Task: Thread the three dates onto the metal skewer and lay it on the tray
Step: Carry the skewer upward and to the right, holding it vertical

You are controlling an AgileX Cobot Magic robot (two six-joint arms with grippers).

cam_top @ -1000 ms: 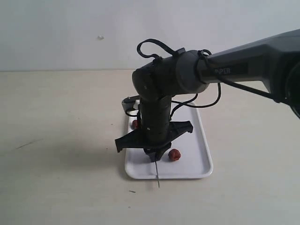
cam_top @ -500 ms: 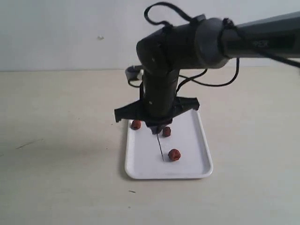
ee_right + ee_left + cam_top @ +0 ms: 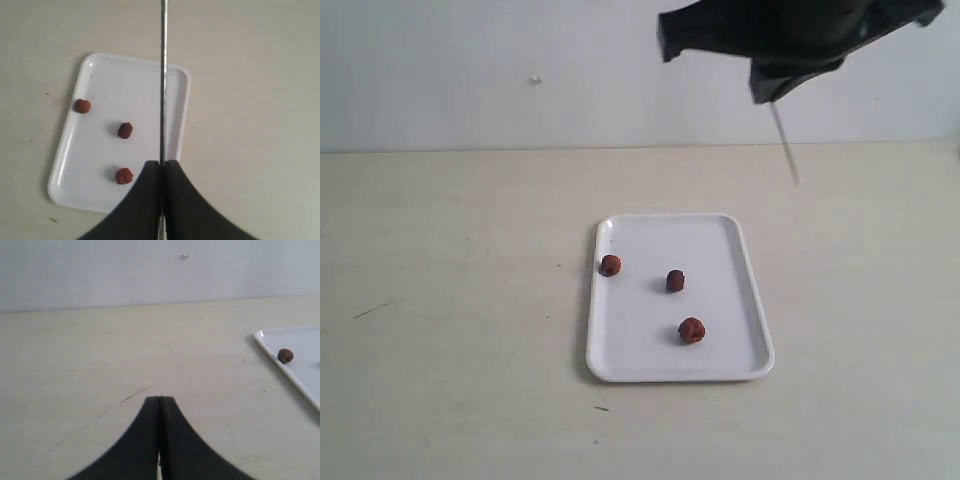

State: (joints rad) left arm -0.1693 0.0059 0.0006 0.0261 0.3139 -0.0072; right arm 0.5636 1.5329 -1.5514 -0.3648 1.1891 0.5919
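Three dates lie loose on the white tray (image 3: 720, 360): one (image 3: 610, 265) by its left rim, one (image 3: 675, 281) near the middle, one (image 3: 691, 330) toward the front. High above the right part of the tray, my right gripper (image 3: 775, 98) is shut on the metal skewer (image 3: 786, 148), whose free end hangs down. In the right wrist view the skewer (image 3: 163, 75) runs straight out from the shut right gripper (image 3: 161, 162), over the tray (image 3: 100, 70) and its dates (image 3: 125, 130). My left gripper (image 3: 160, 398) is shut and empty, well above bare table, left of the tray (image 3: 305, 380).
A pale wall stands behind the beige table. A thin dark scratch (image 3: 378, 308) marks the table at the left, and a small dark speck (image 3: 602, 408) lies just in front of the tray.
My right arm has risen from the tray toward the right, carrying the skewer up off the tray. The three dates have stayed in place.
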